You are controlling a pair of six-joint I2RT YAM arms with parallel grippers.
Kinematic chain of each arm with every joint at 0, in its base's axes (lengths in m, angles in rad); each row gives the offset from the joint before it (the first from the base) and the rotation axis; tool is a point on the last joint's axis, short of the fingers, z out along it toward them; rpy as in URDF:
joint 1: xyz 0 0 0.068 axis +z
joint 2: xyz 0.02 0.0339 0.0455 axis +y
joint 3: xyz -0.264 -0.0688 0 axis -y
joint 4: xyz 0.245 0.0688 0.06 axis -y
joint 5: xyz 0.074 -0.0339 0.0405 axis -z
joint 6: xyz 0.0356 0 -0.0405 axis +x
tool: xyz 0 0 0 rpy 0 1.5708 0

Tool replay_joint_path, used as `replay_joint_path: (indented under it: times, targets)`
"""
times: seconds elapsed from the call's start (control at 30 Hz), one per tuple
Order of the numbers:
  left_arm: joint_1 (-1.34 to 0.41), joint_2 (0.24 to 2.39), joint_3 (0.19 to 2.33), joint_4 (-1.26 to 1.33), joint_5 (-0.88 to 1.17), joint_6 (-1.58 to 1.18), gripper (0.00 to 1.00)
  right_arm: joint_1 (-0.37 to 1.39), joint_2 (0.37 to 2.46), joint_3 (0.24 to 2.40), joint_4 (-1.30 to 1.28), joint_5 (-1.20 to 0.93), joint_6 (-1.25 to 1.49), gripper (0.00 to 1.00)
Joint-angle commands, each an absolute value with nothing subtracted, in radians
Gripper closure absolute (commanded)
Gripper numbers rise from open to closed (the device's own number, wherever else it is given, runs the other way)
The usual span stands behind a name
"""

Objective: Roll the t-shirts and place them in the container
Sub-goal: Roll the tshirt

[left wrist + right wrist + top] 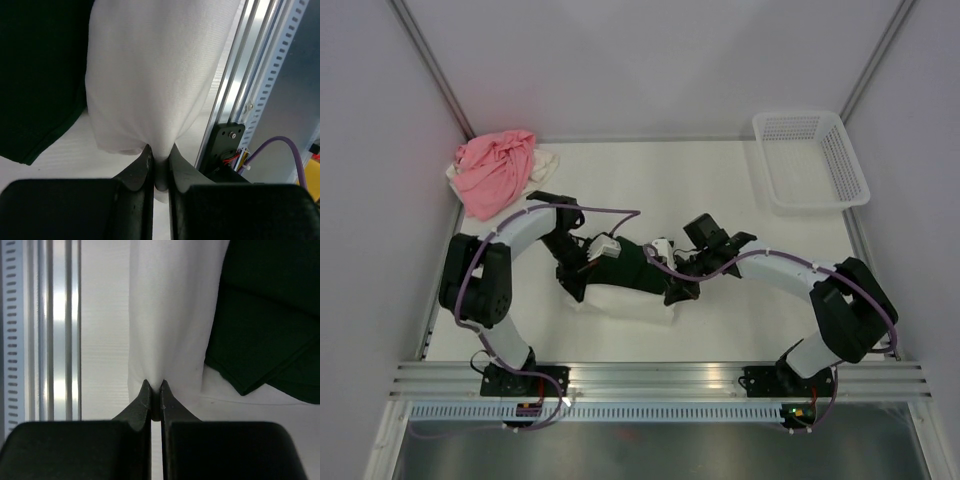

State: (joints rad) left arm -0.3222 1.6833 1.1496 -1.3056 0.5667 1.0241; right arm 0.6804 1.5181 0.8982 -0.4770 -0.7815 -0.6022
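We see the cream-white t-shirt (150, 75) right at both claws. The left gripper (159, 156) pinches a fold of it between nearly closed fingers. The right gripper (155, 389) nips another fold, jaws pressed tight on the cloth. The shirt lies mid-table (720, 190), towards the near edge, gathered into soft folds, plain white where visible. The dark green t-shirt (270, 315) lies on it, between the arms. The pink t-shirt (495, 172) is heaped in the far left corner, touching another cream t-shirt (546, 160).
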Motion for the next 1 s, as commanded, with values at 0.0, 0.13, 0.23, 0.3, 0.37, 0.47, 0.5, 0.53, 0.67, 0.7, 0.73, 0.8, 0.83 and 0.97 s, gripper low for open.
replay_joint_path:
  times: [0.0, 0.13, 0.23, 0.3, 0.37, 0.47, 0.5, 0.53, 0.67, 0.7, 0.73, 0.8, 0.83, 0.97]
  targets:
    - [-0.269, 1.777, 1.248, -1.384, 0.6, 1.063, 0.85, 0.624, 1.558, 0.89, -0.315, -0.805, -0.483, 1.0]
    - [-0.264, 1.859, 1.302, -1.396, 0.598, 1.052, 0.77, 0.562, 1.627, 0.906, -0.218, -0.841, -0.384, 1.0]
    - [-0.255, 1.903, 1.342, -1.388, 0.568, 1.025, 0.61, 0.528, 1.666, 0.92, -0.213, -0.839, -0.371, 1.0]
    - [-0.229, 1.917, 1.388, -1.39, 0.563, 1.006, 0.55, 0.514, 1.684, 0.93, -0.207, -0.836, -0.356, 1.0]
    - [-0.203, 1.911, 1.425, -1.396, 0.575, 1.0, 0.48, 0.509, 1.704, 0.943, -0.199, -0.848, -0.338, 1.0]
    - [-0.164, 1.864, 1.48, -1.373, 0.588, 0.989, 0.4, 0.508, 1.712, 0.946, -0.172, -0.854, -0.305, 1.0]
    - [-0.161, 1.847, 1.477, -1.356, 0.588, 0.98, 0.36, 0.505, 1.715, 0.946, -0.154, -0.859, -0.296, 1.0]
    - [-0.161, 1.827, 1.467, -1.342, 0.586, 0.957, 0.35, 0.499, 1.721, 0.946, -0.144, -0.862, -0.269, 1.0]
    - [-0.16, 1.712, 1.321, -1.173, 0.591, 0.853, 0.0, 0.471, 1.73, 0.946, -0.097, -0.845, -0.215, 1.0]
    - [-0.16, 1.694, 1.292, -1.136, 0.585, 0.785, 0.0, 0.465, 1.735, 0.951, -0.097, -0.839, -0.21, 1.0]
    - [-0.16, 1.677, 1.266, -1.096, 0.581, 0.75, 0.0, 0.457, 1.743, 0.956, -0.094, -0.838, -0.19, 1.0]
    - [-0.16, 1.64, 1.212, -1.005, 0.569, 0.684, 0.02, 0.449, 1.752, 0.962, -0.069, -0.839, -0.169, 1.0]
    - [-0.16, 1.629, 1.2, -0.979, 0.558, 0.611, 0.03, 0.443, 1.761, 0.965, -0.063, -0.842, -0.16, 1.0]
    - [-0.16, 1.606, 1.184, -0.925, 0.569, 0.491, 0.08, 0.443, 1.779, 0.988, -0.057, -0.842, -0.137, 1.0]
